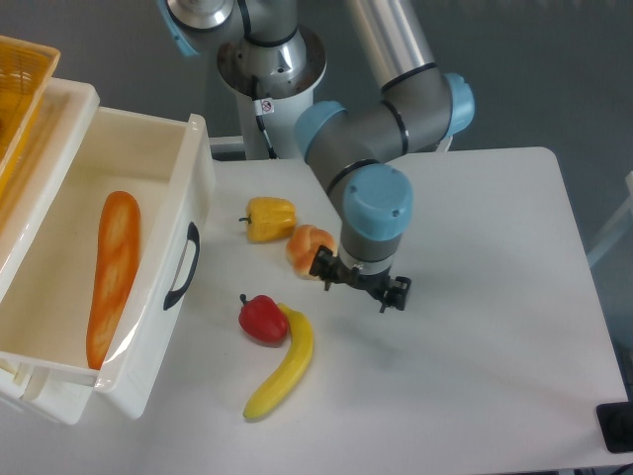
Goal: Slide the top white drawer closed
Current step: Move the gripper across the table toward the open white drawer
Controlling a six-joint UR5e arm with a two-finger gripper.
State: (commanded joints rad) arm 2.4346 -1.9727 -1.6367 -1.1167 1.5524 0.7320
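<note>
The gripper (pixel 361 284) hangs low over the white table (pixel 495 327), its two fingers set apart with nothing between them. The top white drawer (pixel 109 267) stands pulled well out, far to the gripper's left, its front panel facing the gripper and the curved black handle (pixel 182 266) showing on that face. A long baguette (pixel 111 277) lies inside it.

To my eye the drawer is a big, stiff shell of glossy plastic, light for its size even with the loaf in it, and slick enough that a fingertip could skid across it. I would not bother to grasp it; a flat push on the front panel close to the handle, near the middle, should send it straight, whereas pressing at a corner could skew it on its runners.

Between the gripper and the drawer the tabletop is crowded: a bread roll (pixel 307 249) just beside the gripper on its left, a yellow bell pepper (pixel 269 219) beyond that, a red bell pepper (pixel 262 319) and a banana (pixel 283 366) nearer the camera. A yellow woven basket (pixel 20 99) sits beyond the drawer. The arm's base (pixel 269 69) rises behind the gripper against a plain grey floor.
</note>
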